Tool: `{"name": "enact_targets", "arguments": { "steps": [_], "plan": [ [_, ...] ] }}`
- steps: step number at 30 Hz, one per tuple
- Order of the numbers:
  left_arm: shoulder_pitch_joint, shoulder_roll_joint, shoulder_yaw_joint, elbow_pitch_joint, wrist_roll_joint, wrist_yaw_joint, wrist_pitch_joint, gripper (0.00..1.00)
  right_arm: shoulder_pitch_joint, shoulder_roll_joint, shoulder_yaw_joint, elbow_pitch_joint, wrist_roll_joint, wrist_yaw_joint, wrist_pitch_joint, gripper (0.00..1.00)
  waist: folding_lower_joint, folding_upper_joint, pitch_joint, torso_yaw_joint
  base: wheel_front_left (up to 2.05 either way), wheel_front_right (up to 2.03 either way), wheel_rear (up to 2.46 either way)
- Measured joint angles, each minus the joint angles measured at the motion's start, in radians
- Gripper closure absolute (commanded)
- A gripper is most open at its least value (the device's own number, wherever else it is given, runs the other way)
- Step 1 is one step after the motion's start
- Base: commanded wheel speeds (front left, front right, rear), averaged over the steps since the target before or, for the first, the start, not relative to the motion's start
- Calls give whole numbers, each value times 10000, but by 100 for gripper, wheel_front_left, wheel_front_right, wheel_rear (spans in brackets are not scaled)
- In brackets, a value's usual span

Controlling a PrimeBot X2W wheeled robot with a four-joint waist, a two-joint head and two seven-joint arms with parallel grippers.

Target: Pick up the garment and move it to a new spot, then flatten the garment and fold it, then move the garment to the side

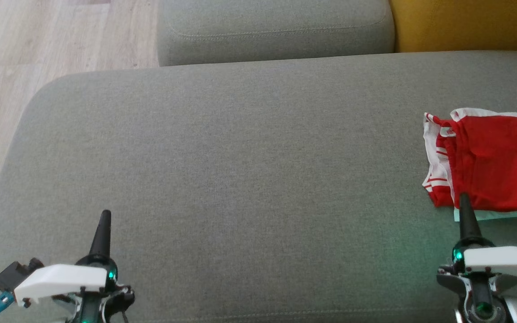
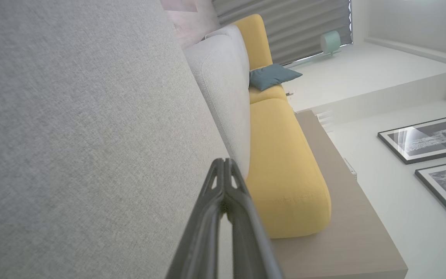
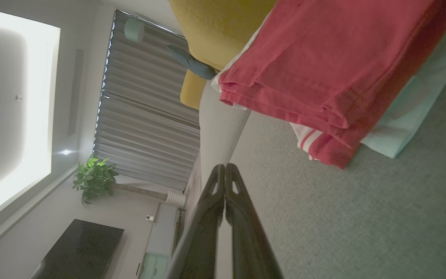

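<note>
Looks like the last step: folded red-and-white garment (image 1: 487, 166) lying at the sofa's (image 1: 240, 157) right, just beyond the closed, empty right gripper (image 1: 464, 202), left gripper (image 1: 105, 217) likewise closed; next, merely pulling clear.

You're in a home living room. You see a grey sofa (image 1: 240, 170), a yellow sofa (image 2: 285, 162), framed pictures (image 2: 426, 138), a potted plant (image 3: 93, 179) and window blinds (image 3: 145, 116).

Soft even daylight, dim right wrist view, wide-angle edge distortion.
</note>
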Motion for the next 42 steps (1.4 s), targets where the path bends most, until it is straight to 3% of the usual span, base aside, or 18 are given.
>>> {"name": "enact_targets", "arguments": {
  "steps": [34,42],
  "plan": [
    [-606,0,675,376,-3440,-516,1007,100,-341,-4,-604,132,3929,0,965,100,0,0,44,43,0,0,0],
    [-625,-4,681,378,-3490,-516,1011,100,-341,-4,-637,142,3975,0,965,100,0,0,44,43,0,0,0]
  ]
}}
